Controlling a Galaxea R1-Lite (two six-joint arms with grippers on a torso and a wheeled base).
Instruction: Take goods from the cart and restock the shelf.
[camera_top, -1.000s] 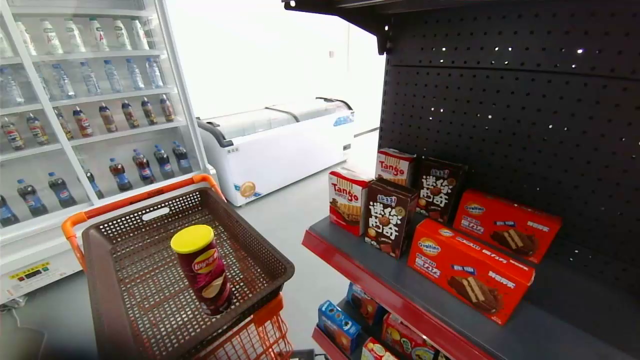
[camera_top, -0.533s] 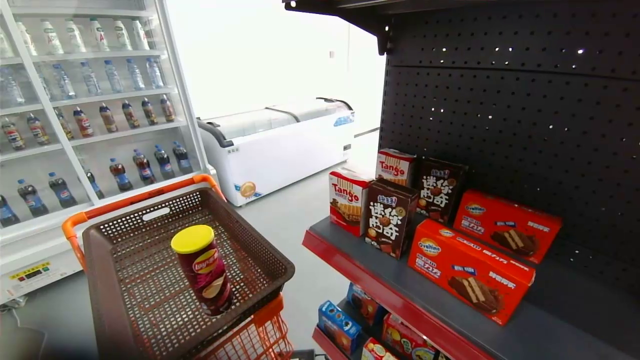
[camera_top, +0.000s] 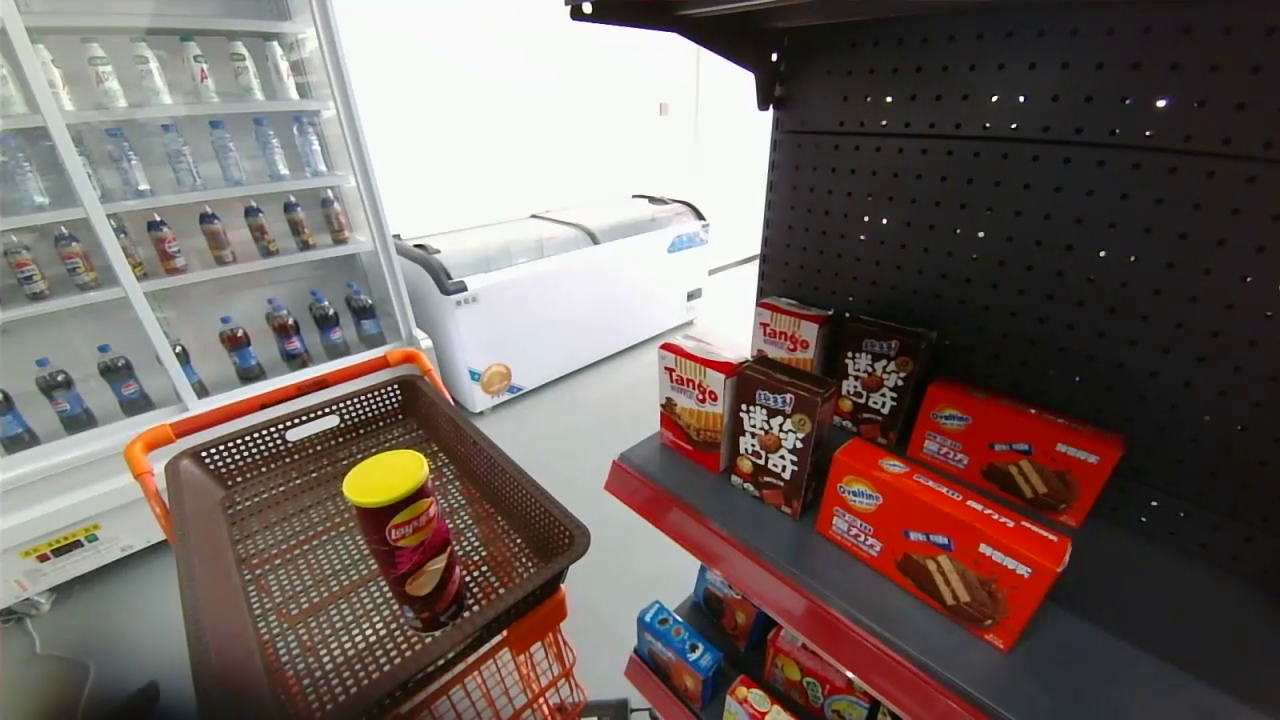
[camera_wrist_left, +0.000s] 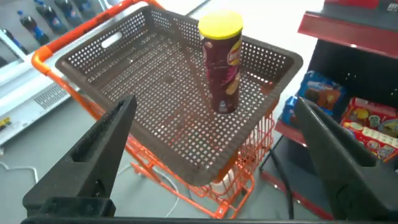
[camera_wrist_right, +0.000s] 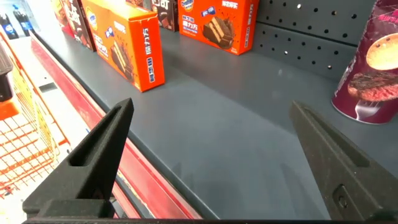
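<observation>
One can (camera_top: 405, 540) stands upright near the basket wall (camera_top: 505, 495).

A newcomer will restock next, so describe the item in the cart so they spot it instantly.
Between the drinks cooler and the snack shelf stands an orange-framed cart with a brown perforated basket. Upright in it is the chips can: a maroon tube with a yellow lid, alone there, unlike the shelf's boxes.
</observation>
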